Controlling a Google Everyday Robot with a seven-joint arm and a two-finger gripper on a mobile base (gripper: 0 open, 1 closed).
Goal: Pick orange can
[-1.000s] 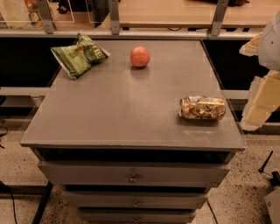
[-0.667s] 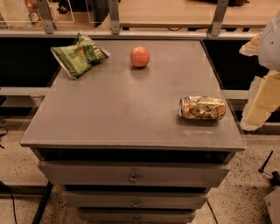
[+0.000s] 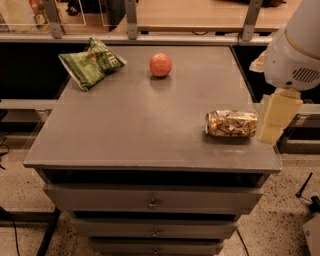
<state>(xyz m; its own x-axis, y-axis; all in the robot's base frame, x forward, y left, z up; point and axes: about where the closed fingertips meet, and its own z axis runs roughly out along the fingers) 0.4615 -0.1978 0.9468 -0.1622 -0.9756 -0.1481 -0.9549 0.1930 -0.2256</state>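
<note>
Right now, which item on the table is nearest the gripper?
The orange can, lying on its side at the right edge, right beside the gripper. The round fruit and green chip bag sit at the far side, well away.

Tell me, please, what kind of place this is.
Probably an office or a lab workspace: a gray drawer cabinet, a wooden counter with metal posts behind it, and a speckled hard floor. The end effector hangs at the cabinet's right edge, beside the orange can.
</note>
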